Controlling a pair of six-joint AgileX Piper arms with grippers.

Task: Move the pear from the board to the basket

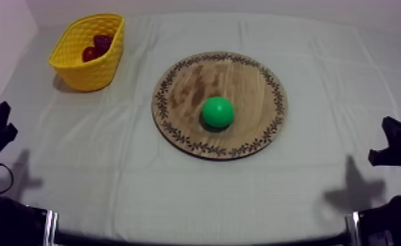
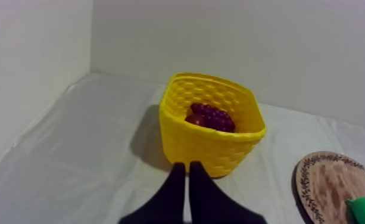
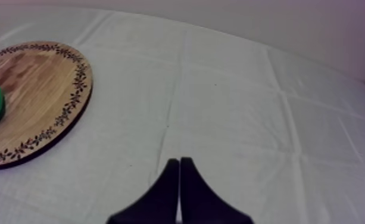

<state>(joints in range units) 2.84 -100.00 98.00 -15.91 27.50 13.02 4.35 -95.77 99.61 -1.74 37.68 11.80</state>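
One green pear [image 1: 217,112] sits on the wooden board [image 1: 196,75], slightly off its middle. Well apart from the board, off beyond its far left rim, stands the yellow basket [image 1: 85,65], holding a bunch of grapes [image 2: 215,117] and a small red fruit [image 2: 195,120]. The left gripper [image 2: 187,169] hangs over the cloth [image 1: 320,78] on the board's basket side, fingers pressed together on nothing; the right gripper [image 3: 179,162], on the board's opposite side, is likewise closed and empty.

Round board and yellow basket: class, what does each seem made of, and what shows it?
Round board with patterned rim: looks wooden, matt, brown grain streaks. Yellow basket: probably moulded plastic, faint sheen, even colour, regular woven relief.
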